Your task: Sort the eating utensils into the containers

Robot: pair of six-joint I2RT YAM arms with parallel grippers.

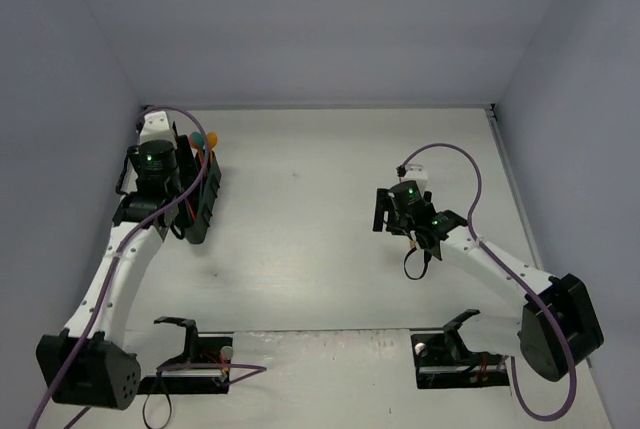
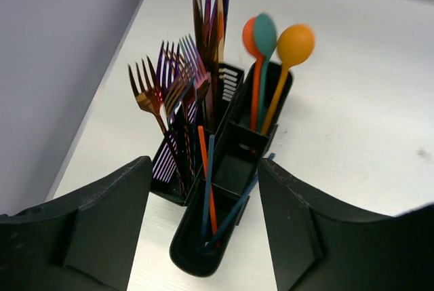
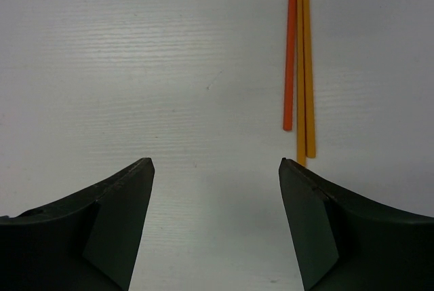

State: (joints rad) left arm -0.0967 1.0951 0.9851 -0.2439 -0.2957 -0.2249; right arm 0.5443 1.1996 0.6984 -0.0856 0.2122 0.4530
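White table [image 1: 330,169]: black mesh caddy [image 2: 193,254] holds copper and purple forks [image 2: 166,87], iridescent knives [image 2: 210,6], orange and teal spoons [image 2: 274,40] upright; left gripper [image 2: 203,165] spread above caddy; right gripper [image 3: 215,165] spread, well right of caddy, by flat orange-yellow sticks [image 3: 302,67].

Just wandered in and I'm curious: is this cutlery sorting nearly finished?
Nearly. Forks, knives and spoons stand in the black caddy. Nothing is in hand: the left gripper and right gripper are open. Still to go: three slim orange and yellow sticks lying on the table by the right gripper.
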